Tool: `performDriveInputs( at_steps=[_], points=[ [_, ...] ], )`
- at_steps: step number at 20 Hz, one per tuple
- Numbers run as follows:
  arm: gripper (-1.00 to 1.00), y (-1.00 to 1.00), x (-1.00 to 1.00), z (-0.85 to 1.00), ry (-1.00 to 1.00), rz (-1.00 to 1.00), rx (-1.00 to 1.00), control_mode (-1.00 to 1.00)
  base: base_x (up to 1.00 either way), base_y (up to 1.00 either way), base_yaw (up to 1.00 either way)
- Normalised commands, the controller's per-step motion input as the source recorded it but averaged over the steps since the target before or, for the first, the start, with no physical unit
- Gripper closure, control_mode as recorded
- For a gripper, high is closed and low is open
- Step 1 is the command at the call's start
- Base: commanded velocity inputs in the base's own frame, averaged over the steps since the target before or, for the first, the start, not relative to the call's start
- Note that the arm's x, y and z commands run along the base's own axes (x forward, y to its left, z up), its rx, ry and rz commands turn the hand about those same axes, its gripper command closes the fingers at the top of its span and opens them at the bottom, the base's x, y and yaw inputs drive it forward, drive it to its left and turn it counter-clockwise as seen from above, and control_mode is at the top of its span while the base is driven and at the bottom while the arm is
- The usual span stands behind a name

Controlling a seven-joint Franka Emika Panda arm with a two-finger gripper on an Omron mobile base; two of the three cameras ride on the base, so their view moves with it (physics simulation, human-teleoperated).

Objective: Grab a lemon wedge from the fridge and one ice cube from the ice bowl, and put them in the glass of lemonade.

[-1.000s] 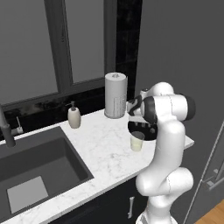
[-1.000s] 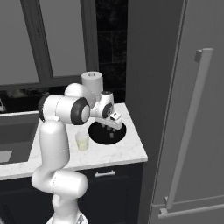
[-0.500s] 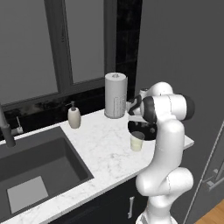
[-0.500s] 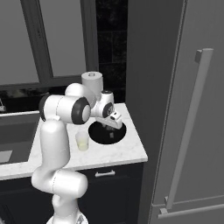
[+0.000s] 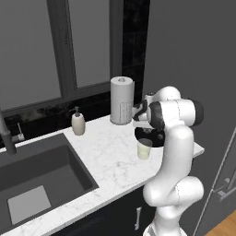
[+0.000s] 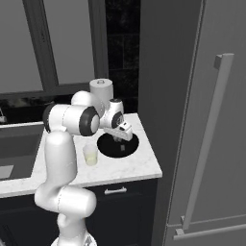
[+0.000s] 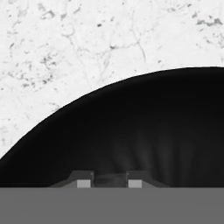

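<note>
1. With the gripper (image 6: 121,144) down inside the bowl (image 6: 106,146), I read the jaws as drawn nearly together; in the hand view the two tips (image 7: 84,181) stand close, with something dim between them that I take for an ice cube, though I cannot make it out for certain.
2. In the left base view, the bowl (image 5: 140,134) sits on the counter (image 5: 103,159) near its right end, just beside the glass (image 5: 144,149), which stands toward the front edge with pale liquid in it. The towel roll (image 5: 121,101) is behind them, and the soap bottle (image 5: 78,124) is well off to the left near the sink (image 5: 41,177).
3. The fridge (image 6: 206,120) is to the right with its door closed (so the lemon wedge, hidden from me, is not yet fetched, I judge).
4. What could go wrong from here:
   - The cube may be pinched at a corner or missed; a slick cube could squirt out on the lift and skid across the bowl.
   - If the tips have closed on nothing, I would carry air to the glass and never know from these views.
   - The glass is close to the bowl and to my forearm; a wide swing could knock it over or shove it off the edge.
   - Dropping the cube from too high could splash lemonade.
</note>
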Motion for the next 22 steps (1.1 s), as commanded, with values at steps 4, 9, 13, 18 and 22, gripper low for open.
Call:
performDriveInputs(
  at_steps=[4, 9, 13, 18, 22],
  points=[
    [1.0, 0.0, -0.16, 0.03, -0.01, 0.0, 0.0, -1.0, 0.0, 0.0, 0.0],
    [1.0, 0.0, -0.44, 0.16, -0.05, 0.0, 0.0, -1.0, 0.0, 0.0, 0.0],
    [1.0, 0.02, -0.64, 0.42, -0.13, 0.0, 0.0, -1.0, 0.0, 0.0, 0.0],
    [1.0, 0.07, -0.5, 0.71, -0.15, 0.0, 0.0, -1.0, 0.0, 0.0, 0.0],
    [1.0, 0.24, -0.48, 0.61, -0.05, 0.0, -0.01, -1.0, 0.0, 0.0, 0.0]
  ],
)
